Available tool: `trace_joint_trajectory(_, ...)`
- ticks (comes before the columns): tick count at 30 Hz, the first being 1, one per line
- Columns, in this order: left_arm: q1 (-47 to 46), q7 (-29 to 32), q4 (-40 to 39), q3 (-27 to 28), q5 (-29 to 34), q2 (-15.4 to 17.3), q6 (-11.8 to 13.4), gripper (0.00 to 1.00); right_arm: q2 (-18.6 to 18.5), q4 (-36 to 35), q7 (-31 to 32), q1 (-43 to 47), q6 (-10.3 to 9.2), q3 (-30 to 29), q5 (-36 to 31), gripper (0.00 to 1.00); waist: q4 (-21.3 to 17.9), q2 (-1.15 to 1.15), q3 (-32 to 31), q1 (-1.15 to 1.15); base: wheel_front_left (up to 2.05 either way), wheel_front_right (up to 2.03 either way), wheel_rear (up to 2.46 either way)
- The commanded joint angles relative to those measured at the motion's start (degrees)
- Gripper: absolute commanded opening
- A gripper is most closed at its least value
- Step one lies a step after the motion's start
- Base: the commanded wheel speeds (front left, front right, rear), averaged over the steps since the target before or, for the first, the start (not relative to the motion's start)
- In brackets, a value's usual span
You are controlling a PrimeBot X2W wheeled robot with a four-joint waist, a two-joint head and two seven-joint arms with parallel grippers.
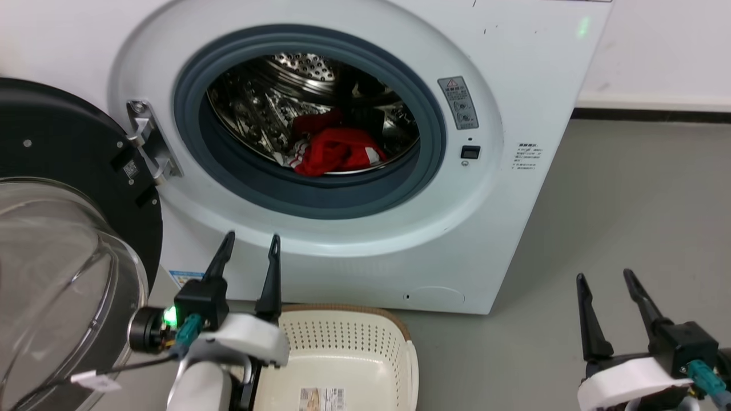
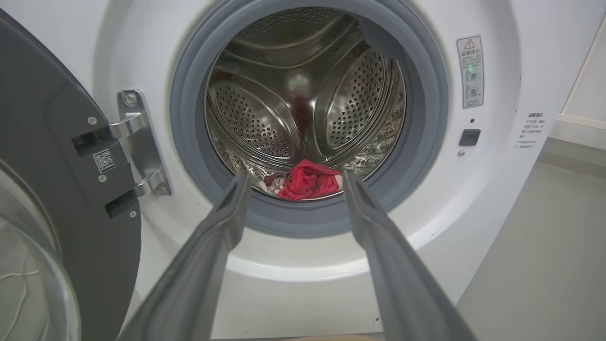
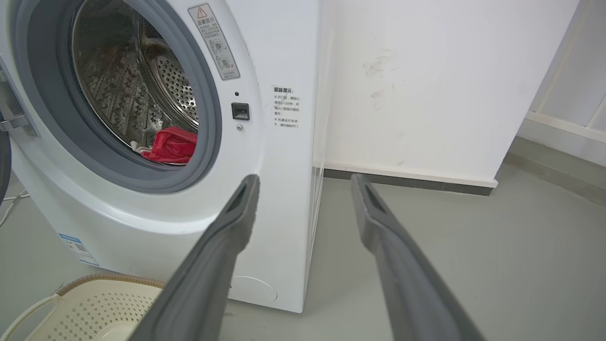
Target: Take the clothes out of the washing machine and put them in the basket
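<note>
Left fingers [image 1: 272, 274] and right fingers [image 1: 588, 317], tapered, spread empty; crumpled red clothes [image 1: 337, 151] in perforated steel drum [image 2: 265, 128].

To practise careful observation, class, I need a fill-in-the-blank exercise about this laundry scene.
The red clothes lie in the ____ of the washing machine. Its door stands ____. The basket sits on the ____. The left gripper and right gripper are both ____.
Missing words: drum; open; floor; open.
</note>
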Motion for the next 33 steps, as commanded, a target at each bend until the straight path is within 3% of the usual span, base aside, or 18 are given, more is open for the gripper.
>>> trace_joint_trajectory(1,-1.62,-0.14,-0.08,-0.29,0.23,-0.11,0.38,1.0,-0.01,-0.72,-0.09,-1.16,-0.02,-0.19,-0.01,1.0,0.09,0.0,1.33,0.0,0.0,0.0,0.0)
trace_joint_trajectory(7,-7.47,-0.14,0.65,-1.34,0.19,-0.09,1.16,1.0,0.0,-5.13,0.69,-3.39,-0.02,-0.35,-0.22,1.0,-0.11,0.0,6.95,0.0,0.0,0.0,0.0)
trace_joint_trajectory(17,-21.11,-0.14,6.11,-0.41,1.38,0.86,-0.06,1.0,0.01,-13.4,1.68,-8.8,-0.02,1.12,0.29,1.0,-1.8,0.0,18.58,0.0,0.0,0.0,0.0)
trace_joint_trajectory(25,-35.34,-0.14,17.38,-0.12,1.43,3.58,-1.51,1.0,0.02,-16.32,1.3,-12.16,-0.03,5.57,1.95,1.0,-4.77,0.0,26.73,0.0,0.0,0.0,0.0)
trace_joint_trajectory(33,-50.87,2.45,31.71,-0.62,2.59,9.12,-2.15,1.0,0.04,-14.12,-0.3,-15.41,-0.03,9.77,4.45,1.0,-9.91,0.0,32.12,0.0,0.0,0.0,0.0)
